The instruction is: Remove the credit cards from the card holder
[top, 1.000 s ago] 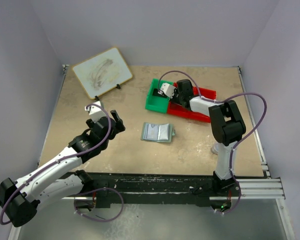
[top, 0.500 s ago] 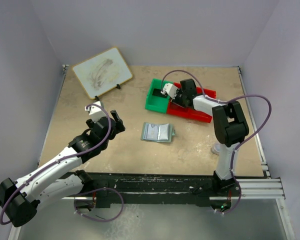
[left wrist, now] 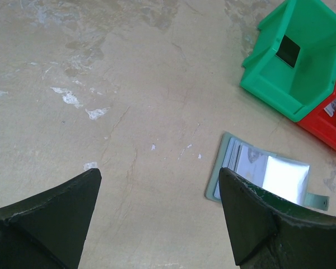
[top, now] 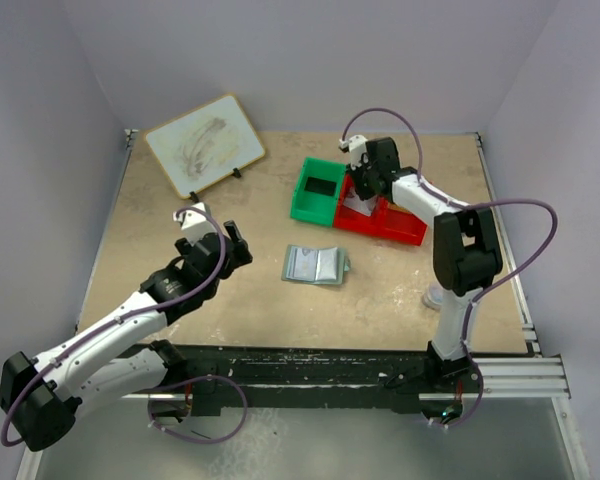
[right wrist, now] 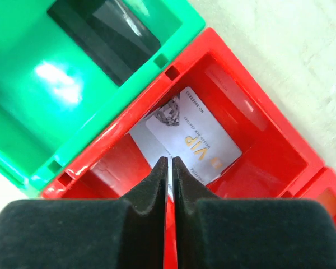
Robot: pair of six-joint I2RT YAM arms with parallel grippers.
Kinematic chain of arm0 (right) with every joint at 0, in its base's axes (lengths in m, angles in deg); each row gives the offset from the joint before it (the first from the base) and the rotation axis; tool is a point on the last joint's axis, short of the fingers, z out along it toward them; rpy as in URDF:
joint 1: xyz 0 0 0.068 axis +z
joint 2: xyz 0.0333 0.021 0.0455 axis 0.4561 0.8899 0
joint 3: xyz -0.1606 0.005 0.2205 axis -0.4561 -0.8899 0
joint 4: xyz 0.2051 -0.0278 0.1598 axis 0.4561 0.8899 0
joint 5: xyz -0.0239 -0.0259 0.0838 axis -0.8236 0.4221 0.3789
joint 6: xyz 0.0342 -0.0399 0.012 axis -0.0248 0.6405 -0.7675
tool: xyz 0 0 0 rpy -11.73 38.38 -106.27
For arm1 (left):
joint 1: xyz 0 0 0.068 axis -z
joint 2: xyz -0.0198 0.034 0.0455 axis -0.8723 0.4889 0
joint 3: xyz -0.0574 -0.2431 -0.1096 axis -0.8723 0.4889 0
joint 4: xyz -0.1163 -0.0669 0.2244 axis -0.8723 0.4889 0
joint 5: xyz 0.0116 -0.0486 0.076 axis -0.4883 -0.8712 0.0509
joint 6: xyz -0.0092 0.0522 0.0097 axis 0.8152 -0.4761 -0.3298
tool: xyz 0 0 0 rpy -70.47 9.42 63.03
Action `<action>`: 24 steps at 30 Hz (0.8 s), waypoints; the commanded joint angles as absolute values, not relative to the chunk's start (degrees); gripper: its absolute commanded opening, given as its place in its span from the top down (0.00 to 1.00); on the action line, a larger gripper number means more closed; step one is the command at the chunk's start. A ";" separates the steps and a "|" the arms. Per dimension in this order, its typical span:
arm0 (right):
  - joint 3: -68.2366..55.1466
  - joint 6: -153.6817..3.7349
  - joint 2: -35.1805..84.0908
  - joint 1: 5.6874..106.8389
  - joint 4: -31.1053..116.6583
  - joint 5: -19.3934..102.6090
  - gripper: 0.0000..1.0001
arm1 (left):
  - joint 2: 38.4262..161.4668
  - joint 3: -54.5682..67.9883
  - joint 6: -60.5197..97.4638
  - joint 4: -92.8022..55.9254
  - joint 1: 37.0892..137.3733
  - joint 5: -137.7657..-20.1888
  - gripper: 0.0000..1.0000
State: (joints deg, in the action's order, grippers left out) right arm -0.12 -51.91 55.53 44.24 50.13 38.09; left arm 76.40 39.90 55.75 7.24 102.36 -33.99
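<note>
Watching the card holder lie open mid-table

Nearest me, the left gripper hangs over the table with its fingers spread wide and nothing in them. The card holder lies just past it, flat, pale inside up. Farther back, my right gripper is pinched almost together, empty, above the red bin, where a white VIP card lies. A dark card sits in the adjoining green bin.
</note>
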 commanded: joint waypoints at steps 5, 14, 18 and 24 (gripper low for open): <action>-1.40 -75.79 55.82 43.88 53.20 36.46 1.00 | 78.16 38.46 55.67 4.37 102.07 -35.24 0.17; -0.03 -81.07 59.08 44.60 53.59 31.14 1.00 | 79.30 38.08 56.01 3.40 102.13 -35.63 0.17; 2.22 -81.75 61.86 45.35 54.26 28.44 1.00 | 79.38 38.10 56.06 3.44 102.08 -35.83 0.17; 3.41 -83.94 63.69 45.94 53.38 22.76 1.00 | 79.60 37.66 55.72 3.80 102.13 -35.65 0.17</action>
State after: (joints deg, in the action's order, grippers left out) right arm 1.76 -80.85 62.09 45.40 53.93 26.68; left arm 79.50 39.90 55.80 5.58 102.36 -35.97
